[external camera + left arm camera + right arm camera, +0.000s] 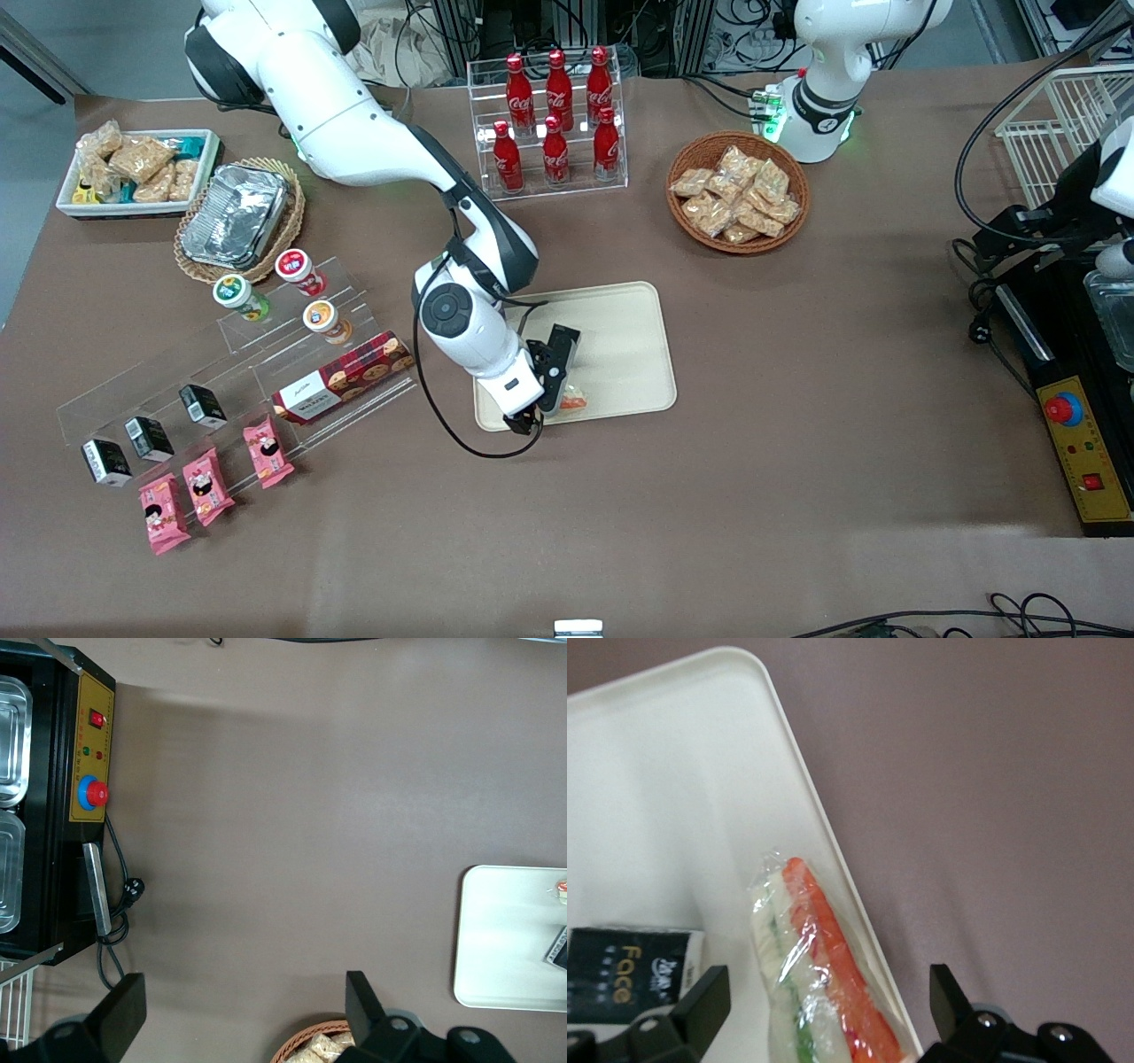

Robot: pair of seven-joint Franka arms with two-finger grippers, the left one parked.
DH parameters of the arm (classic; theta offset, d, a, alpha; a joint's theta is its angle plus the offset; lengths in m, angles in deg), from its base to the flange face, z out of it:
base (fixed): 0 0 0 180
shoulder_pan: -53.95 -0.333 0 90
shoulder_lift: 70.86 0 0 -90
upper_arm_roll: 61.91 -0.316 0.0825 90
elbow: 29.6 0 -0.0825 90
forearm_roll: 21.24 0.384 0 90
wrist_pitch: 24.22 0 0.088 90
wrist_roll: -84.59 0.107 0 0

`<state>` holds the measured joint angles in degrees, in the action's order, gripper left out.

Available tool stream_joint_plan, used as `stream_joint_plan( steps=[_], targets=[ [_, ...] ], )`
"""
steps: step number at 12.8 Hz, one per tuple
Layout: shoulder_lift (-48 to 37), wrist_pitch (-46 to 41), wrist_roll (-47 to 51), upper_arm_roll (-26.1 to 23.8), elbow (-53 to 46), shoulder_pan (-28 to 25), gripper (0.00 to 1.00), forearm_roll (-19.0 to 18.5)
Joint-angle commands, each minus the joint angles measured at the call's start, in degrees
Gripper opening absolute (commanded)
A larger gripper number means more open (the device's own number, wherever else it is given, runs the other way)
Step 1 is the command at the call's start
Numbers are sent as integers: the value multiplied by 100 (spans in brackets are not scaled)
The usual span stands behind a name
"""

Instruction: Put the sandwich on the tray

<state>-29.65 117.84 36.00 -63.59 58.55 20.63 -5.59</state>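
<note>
Your tool (551,400) sits low over the tray's (620,354) edge nearest the front camera, fingers (700,1005) spread wide with the sandwich (819,979) between them, apparently untouched. It looks already set down, lying just inside the rim. The wrist view gives you that gap and a dark packet (629,974) beside it; from the front, your arm hides nearly all of the sandwich.

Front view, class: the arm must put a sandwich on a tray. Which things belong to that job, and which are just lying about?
Belonging to the job:
sandwich, lying on the tray by its rim
tray
gripper, open, over the sandwich

Just lying about:
cola bottles
basket of snacks
foil container
pink packets
cookie box
</note>
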Motion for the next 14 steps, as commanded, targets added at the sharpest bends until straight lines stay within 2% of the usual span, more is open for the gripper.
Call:
stream_joint_plan(
  steps=[1,4,6,8,10,11,14],
  targets=[
    [-516,-748,33,-26,35,140,100,438],
    [-1167,-1706,971,44,62,448,100,457],
    [-1422,-2024,1376,263,62,755,100,447],
    [-1712,-2637,1798,291,44,1368,100,439],
    [-2010,-3682,2167,326,70,1871,100,430],
    [-2195,-4061,2491,378,79,2142,100,282],
    [-2696,-4775,2713,379,97,2890,100,-517]
  ],
)
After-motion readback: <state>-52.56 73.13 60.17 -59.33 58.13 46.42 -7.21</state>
